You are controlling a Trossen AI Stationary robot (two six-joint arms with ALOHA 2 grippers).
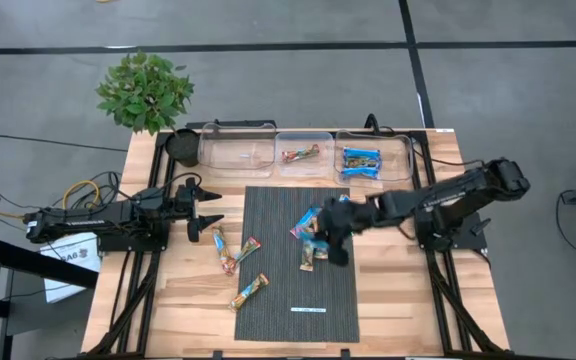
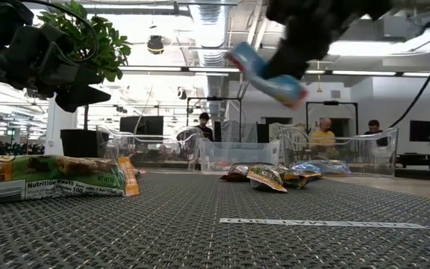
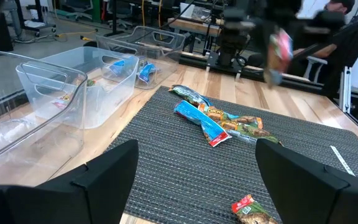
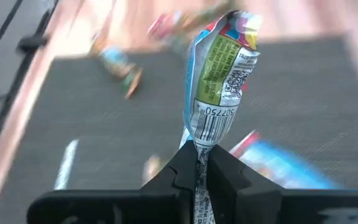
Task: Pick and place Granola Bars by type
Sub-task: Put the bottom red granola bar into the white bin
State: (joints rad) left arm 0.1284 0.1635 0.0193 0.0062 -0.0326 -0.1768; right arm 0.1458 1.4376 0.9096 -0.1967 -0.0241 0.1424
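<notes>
1. Right gripper (image 4: pixel 201 163) has its fingers pinched on the end of a blue bar (image 4: pixel 219 74). The bar is lifted clear above the mat (image 1: pixel 268 310), near the small pile in the middle.
2. Left gripper (image 1: pixel 211 208) is parked over the left side of the table with its fingers spread wide, holding nothing. I'm not using it right now.
3. Done so far, by the look of it: the right bin (image 1: pixel 404 162) has a couple of blue bars (image 1: pixel 360 161) in it, and the middle bin (image 1: pixel 303 142) has one tan-orange bar (image 1: pixel 301 154). The left bin (image 1: pixel 236 140) looks pretty much empty; I can't tell more.
4. Still left: four bars in the pile (image 1: pixel 313 248) under the right arm, plus three bars at the mat's left edge (image 1: pixel 233 250).
5. So I'd say we're under halfway. The held one presumably goes in with the blues in the right bin, but that's my guess.
</notes>
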